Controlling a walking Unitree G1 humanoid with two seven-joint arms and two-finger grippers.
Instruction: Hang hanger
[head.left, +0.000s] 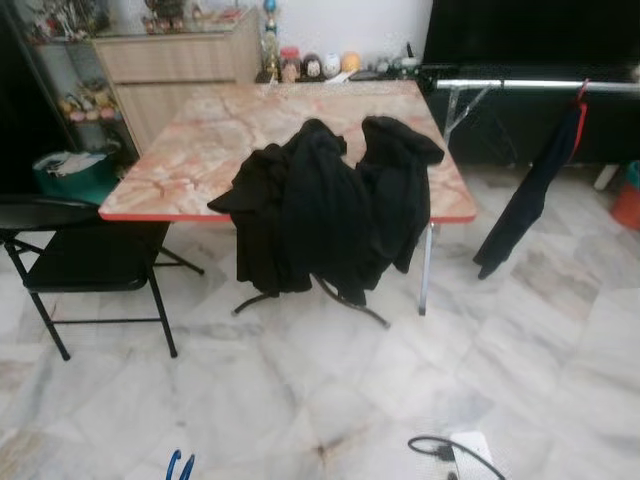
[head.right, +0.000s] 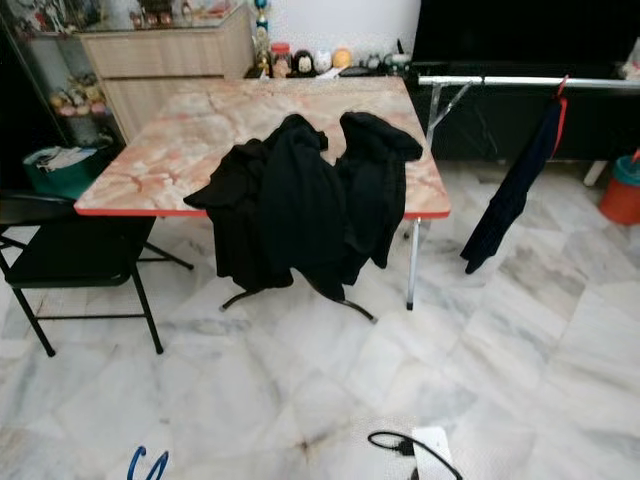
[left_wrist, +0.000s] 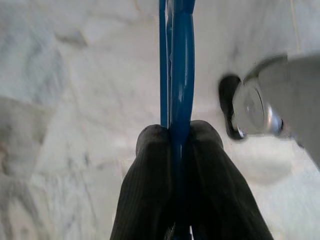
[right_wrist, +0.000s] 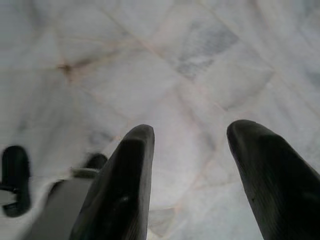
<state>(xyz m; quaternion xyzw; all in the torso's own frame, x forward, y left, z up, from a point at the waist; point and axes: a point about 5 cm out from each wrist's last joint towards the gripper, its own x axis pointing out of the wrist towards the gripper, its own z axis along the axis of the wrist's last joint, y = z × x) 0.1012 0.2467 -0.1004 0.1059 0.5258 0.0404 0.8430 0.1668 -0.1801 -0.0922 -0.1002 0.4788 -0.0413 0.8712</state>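
A blue hanger is clamped between the two black fingers of my left gripper, low over the marble floor; its tip shows at the bottom of the left eye view. My right gripper hangs open above the floor with nothing between its fingers. A silver clothes rail runs across the back right, with a dark garment on a red hanger hanging from it. A heap of black clothes lies draped over the front edge of the marble-topped table.
A black folding chair stands at the table's left. A cable and white power strip lie on the floor near my feet. A wooden cabinet stands behind the table. An orange bucket sits at the far right.
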